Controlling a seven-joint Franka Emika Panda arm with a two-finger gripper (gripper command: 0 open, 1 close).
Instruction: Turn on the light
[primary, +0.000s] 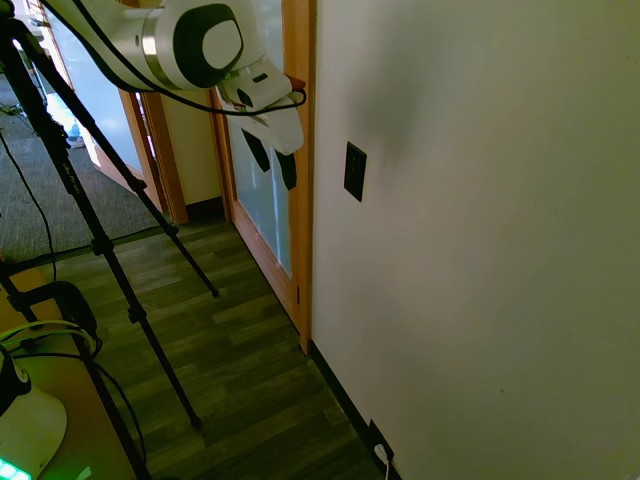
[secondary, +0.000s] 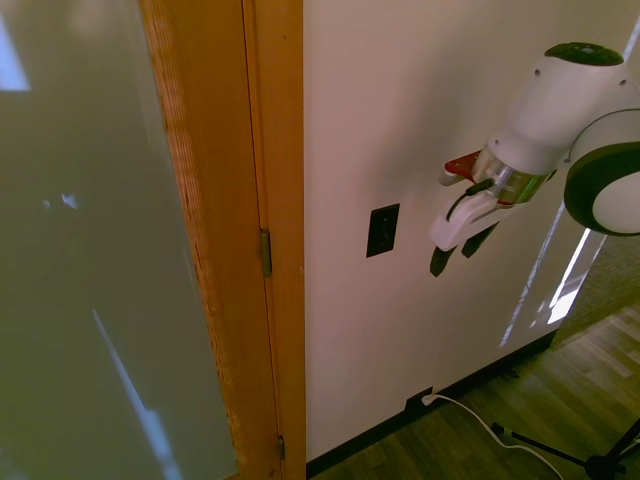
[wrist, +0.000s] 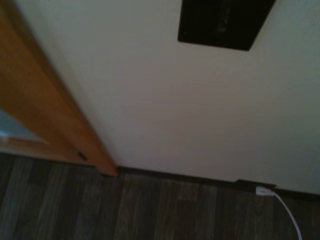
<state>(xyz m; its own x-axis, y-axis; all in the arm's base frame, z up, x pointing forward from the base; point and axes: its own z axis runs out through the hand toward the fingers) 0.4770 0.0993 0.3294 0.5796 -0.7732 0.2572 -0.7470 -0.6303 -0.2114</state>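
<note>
No lamp shows in any view. The light's switch is a small black upright plate on the white wall, just past the wooden door frame. The second exterior view shows the switch too, and in the wrist view the switch is a dark blurred rectangle at the edge. My gripper hangs tilted in front of the door frame, a short way off the wall and apart from the switch. In the second exterior view my gripper is beside the plate, slightly lower. Its black fingers stand open with nothing between them.
A wooden door frame with a frosted glass panel borders the wall beside the switch. Low on the wall, at the dark baseboard, sits a black outlet plate with a white plug and cord. Dark wood floor lies below.
</note>
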